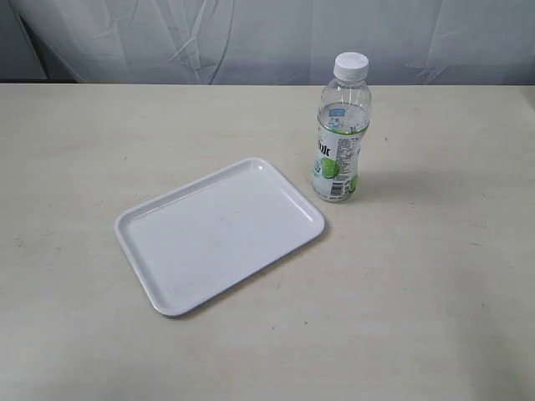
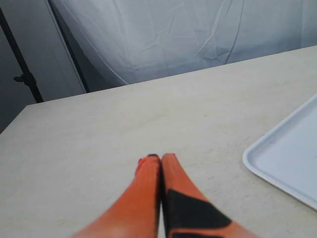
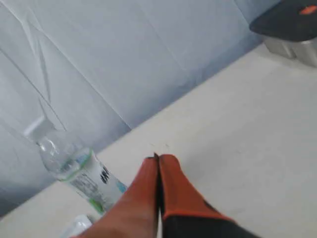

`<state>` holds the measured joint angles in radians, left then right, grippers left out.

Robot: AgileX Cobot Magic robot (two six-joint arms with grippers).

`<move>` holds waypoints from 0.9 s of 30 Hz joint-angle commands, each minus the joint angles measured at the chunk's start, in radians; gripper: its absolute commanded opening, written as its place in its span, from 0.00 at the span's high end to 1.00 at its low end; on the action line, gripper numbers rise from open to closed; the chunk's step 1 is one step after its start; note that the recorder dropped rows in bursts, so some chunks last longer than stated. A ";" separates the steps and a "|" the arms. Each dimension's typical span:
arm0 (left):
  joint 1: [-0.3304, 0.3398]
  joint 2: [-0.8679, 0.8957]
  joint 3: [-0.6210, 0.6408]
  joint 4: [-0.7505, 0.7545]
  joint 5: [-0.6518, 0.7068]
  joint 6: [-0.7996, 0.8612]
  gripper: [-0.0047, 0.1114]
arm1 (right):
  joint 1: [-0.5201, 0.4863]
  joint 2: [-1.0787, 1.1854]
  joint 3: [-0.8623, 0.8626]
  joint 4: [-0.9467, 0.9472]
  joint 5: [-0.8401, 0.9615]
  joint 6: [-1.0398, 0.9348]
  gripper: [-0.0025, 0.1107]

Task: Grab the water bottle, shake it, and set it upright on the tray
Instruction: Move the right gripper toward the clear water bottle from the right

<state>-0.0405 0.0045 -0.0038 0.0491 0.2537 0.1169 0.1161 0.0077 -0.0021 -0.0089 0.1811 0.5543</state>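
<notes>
The water bottle [image 1: 340, 134], clear with a white cap and a lime-printed label, stands upright on the table just beyond the tray's far right corner. The white tray [image 1: 219, 234] lies flat and bare at the table's middle, turned at an angle. Neither gripper shows in the exterior view. In the left wrist view my left gripper [image 2: 161, 157] is shut, orange fingers pressed together over bare table, with the tray's corner [image 2: 287, 158] off to one side. My right gripper [image 3: 158, 158] is also shut and holds nothing; the bottle [image 3: 79, 173] stands a short way beside it.
A pale wrinkled curtain [image 1: 267, 38] hangs behind the table's far edge. A dark stand [image 2: 22, 69] rises off the table's corner in the left wrist view. A dark-lidded grey box [image 3: 292, 29] sits at the table's far end in the right wrist view.
</notes>
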 commanded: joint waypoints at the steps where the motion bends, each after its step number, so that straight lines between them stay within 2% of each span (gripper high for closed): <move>1: 0.000 -0.005 0.004 -0.002 -0.008 -0.004 0.96 | -0.006 -0.008 0.002 0.112 -0.221 0.002 0.99; 5: 0.000 -0.005 0.004 -0.002 -0.008 -0.004 0.96 | 0.004 -0.008 0.002 0.414 -0.271 0.110 0.99; 7: 0.000 -0.005 0.004 -0.002 -0.008 -0.001 0.96 | 0.034 -0.008 -0.056 0.325 -0.218 0.095 0.99; 11: 0.000 -0.005 0.004 -0.002 -0.008 -0.001 0.96 | 0.131 0.003 -0.223 -0.070 -0.167 0.047 0.99; 13: 0.000 -0.005 0.004 -0.002 -0.008 -0.001 0.96 | 0.164 0.082 -0.320 -0.183 -0.072 0.047 0.99; 16: 0.000 -0.005 0.004 -0.002 -0.008 -0.004 0.96 | 0.175 0.350 -0.496 -0.261 0.161 -0.013 0.99; 19: 0.000 -0.005 0.004 -0.002 -0.008 -0.004 0.96 | 0.175 0.620 -0.628 -0.262 0.236 -0.177 0.99; 20: 0.000 -0.005 0.004 -0.002 -0.008 -0.004 0.96 | 0.175 0.774 -0.699 -0.239 0.257 -0.194 0.99; 21: 0.000 -0.005 0.004 -0.002 -0.008 -0.004 0.96 | 0.180 0.825 -0.717 -0.222 0.255 -0.198 0.99; 23: 0.000 -0.005 0.004 -0.002 -0.008 -0.004 0.96 | 0.239 0.961 -0.726 -0.200 0.169 -0.245 0.99; 24: 0.000 -0.005 0.004 -0.002 -0.008 -0.004 0.96 | 0.304 1.033 -0.690 -0.208 0.059 -0.252 0.99; 27: 0.000 -0.005 0.004 -0.002 -0.008 -0.004 0.96 | 0.397 1.148 -0.537 -0.216 -0.286 -0.248 0.99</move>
<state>-0.0405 0.0045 -0.0038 0.0491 0.2537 0.1169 0.4726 1.1021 -0.6117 -0.2251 0.0772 0.3155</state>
